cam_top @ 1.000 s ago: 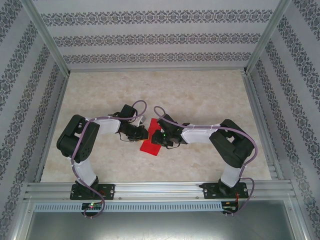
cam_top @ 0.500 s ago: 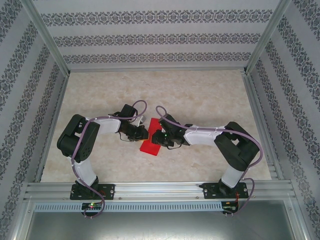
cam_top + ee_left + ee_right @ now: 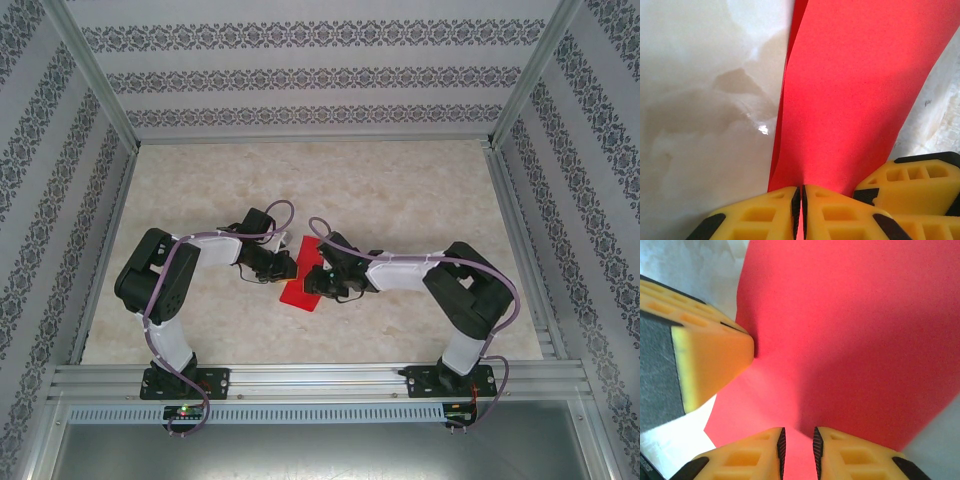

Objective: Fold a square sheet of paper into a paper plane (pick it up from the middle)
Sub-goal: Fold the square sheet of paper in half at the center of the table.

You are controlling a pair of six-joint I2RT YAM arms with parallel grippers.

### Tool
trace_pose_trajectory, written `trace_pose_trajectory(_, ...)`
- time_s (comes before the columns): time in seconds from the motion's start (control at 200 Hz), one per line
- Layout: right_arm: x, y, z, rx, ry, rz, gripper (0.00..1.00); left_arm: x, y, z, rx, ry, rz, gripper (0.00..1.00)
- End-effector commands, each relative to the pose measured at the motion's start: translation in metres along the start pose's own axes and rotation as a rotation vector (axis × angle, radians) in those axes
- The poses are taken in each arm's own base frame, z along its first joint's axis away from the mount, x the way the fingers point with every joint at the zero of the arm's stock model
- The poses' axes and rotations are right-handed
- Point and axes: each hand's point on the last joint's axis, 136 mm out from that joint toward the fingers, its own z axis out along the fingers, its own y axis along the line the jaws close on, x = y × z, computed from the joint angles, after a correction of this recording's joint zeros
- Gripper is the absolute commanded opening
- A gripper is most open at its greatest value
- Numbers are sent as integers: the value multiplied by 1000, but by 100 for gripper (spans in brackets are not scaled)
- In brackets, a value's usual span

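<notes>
The square sheet of paper (image 3: pixel 298 292) is bright red and lies folded into a narrower shape at the table's middle, between the two arms. My left gripper (image 3: pixel 291 267) reaches it from the left; in the left wrist view the left gripper (image 3: pixel 802 192) is shut on the near edge of the paper (image 3: pixel 855 90). My right gripper (image 3: pixel 309 279) meets it from the right. In the right wrist view the right gripper (image 3: pixel 797 437) stands narrowly open, with the paper (image 3: pixel 855 325) showing in the gap. The other gripper's yellow finger (image 3: pixel 705 355) presses the sheet at left.
The pale marbled table (image 3: pixel 400 190) is walled by patterned panels, with aluminium rails (image 3: pixel 320 380) along the near edge. Both arms' forearms crowd the centre, fingertips almost touching.
The right arm has crept a little towards the near edge, bringing its gripper along the paper. The left arm and the paper have stayed put.
</notes>
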Motion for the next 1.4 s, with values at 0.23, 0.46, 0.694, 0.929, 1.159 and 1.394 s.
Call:
trace_pose_trajectory(0.23,23,-10,-19,13,44,22,24,37,72,29,-277,99,-25,16)
trace_pose_trajectory(0.46,-7,40,-17,-141,-33,8,19,38,70,28,-277,99,-24,17)
trace_pose_trajectory(0.694,16,17,4,-45,66,10,13,38,71,28,-281,98,-22,16)
trace_pose_trajectory(0.929,49,-13,4,33,153,15,11,38,73,29,-289,101,-22,16)
trace_pose_trajectory(1.159,78,-45,-1,123,227,18,9,37,75,29,-299,104,-22,16)
trace_pose_trajectory(1.394,93,-52,-10,142,258,13,8,38,77,30,-306,110,-25,16)
